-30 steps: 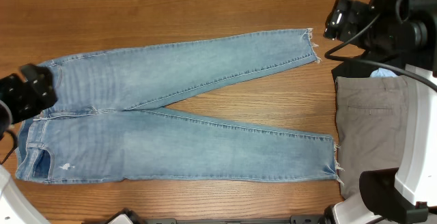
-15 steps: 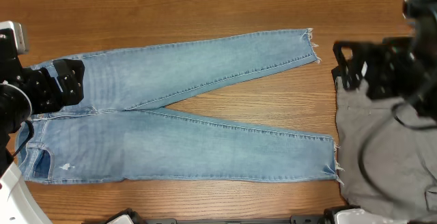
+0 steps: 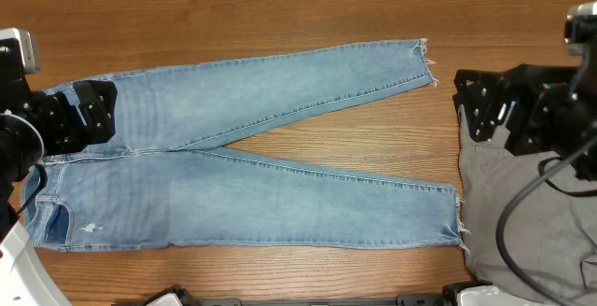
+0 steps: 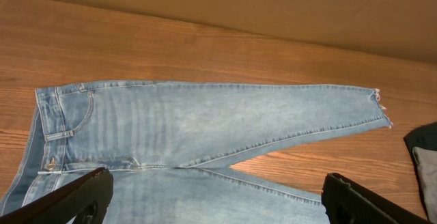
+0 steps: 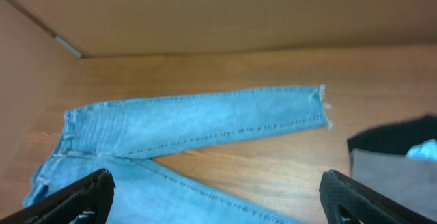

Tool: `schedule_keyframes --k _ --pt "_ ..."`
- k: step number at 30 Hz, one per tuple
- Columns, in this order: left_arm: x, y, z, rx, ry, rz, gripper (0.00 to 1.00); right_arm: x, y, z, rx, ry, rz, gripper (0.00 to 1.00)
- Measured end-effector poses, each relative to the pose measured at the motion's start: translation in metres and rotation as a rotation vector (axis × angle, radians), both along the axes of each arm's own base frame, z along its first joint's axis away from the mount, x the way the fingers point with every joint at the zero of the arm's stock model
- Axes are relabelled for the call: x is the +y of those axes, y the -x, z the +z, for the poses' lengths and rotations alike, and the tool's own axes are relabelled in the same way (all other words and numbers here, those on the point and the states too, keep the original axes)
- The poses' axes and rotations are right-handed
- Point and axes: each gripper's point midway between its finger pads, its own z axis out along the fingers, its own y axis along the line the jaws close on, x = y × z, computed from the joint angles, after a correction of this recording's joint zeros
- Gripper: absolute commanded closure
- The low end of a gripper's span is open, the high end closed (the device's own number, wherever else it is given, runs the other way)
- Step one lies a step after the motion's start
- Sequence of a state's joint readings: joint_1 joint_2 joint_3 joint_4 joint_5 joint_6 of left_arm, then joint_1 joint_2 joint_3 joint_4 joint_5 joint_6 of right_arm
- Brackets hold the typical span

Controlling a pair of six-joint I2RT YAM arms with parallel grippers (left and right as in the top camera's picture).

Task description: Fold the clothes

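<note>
Light-blue jeans [image 3: 187, 194] lie flat on the counter [image 3: 280, 26], long axis left-right, waistband left, hems right. Left end effector [image 3: 93, 115] is over the waistband, right end effector [image 3: 480, 108] just right of the hems; both wide open, empty.

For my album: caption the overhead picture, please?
Jeans lie flat on the table; left gripper over the waist, right gripper beyond the hems.

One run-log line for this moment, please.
jeans flat, legs splayed | grey trousers beside hems | left gripper open, empty, over waist end | right gripper open, empty, over grey trousers
</note>
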State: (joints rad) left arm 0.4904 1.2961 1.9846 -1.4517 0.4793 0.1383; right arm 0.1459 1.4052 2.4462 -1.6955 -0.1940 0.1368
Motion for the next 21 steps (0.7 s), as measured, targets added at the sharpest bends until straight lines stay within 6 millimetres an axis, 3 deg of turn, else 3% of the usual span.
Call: schedule_keyframes --k 6,12,16,21 --pt "0.000 0.001 -0.001 0.004 0.002 0.000 0.00 0.003 -0.010 -0.008 0.043 -0.023 -0.008 0.00" --pt "-0.001 0.001 -0.001 0.006 0.003 0.000 0.00 0.003 -0.014 0.004 -0.034 0.015 0.022 0.00" --pt "0.000 0.001 -0.001 0.006 0.003 0.000 0.00 -0.008 -0.023 0.033 -0.196 0.093 -0.008 0.00" --pt "-0.001 0.002 -0.003 0.014 0.007 0.000 0.00 -0.015 -0.024 0.082 -0.418 0.113 -0.040 0.00"
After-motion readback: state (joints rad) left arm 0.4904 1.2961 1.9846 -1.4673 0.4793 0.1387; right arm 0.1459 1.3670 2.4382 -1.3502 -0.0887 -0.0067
